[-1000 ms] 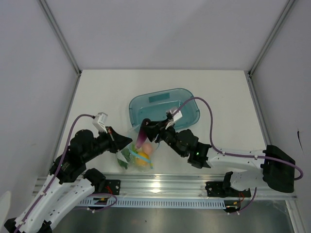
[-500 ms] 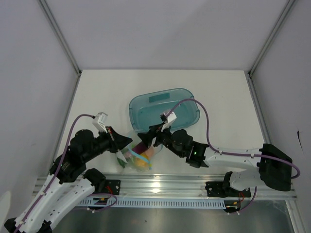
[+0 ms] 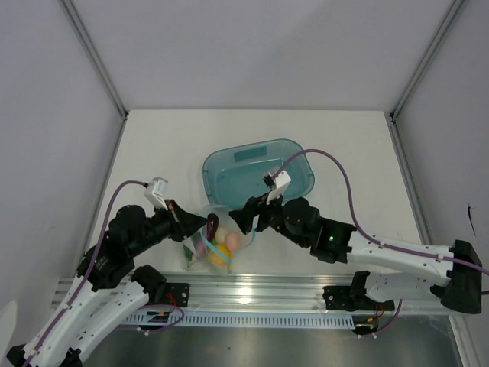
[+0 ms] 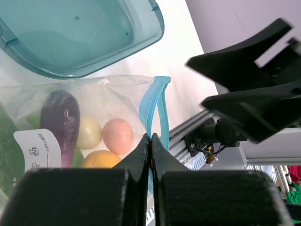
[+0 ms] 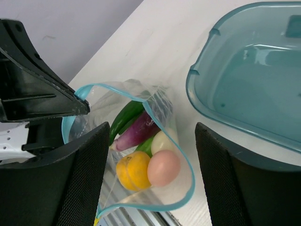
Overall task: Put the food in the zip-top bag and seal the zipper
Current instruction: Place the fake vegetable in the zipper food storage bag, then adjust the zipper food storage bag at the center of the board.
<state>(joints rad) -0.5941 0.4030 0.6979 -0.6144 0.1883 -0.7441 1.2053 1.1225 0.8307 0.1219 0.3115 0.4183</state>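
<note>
The clear zip-top bag (image 3: 212,243) lies near the table's front edge with its mouth held open. Inside it are the purple eggplant (image 5: 141,132), dark green long vegetable (image 5: 124,117), orange-yellow ball (image 5: 133,170), pink ball (image 5: 163,168), cream egg (image 5: 163,139) and green chunk (image 5: 149,145). My left gripper (image 3: 208,222) is shut on the teal zipper (image 4: 157,101), its tips (image 4: 151,137) pinching the strip. My right gripper (image 3: 243,218) is open and empty just above the bag mouth (image 5: 151,136).
The translucent teal tray (image 3: 208,164) stands just behind the bag; its rim shows in the left wrist view (image 4: 141,44) and the right wrist view (image 5: 197,101). An aluminium rail (image 3: 252,290) runs along the near edge. White walls enclose the table.
My right gripper carried the eggplant down into the bag, let it go and drew back to the right, open. My left gripper kept its hold on the zipper.
</note>
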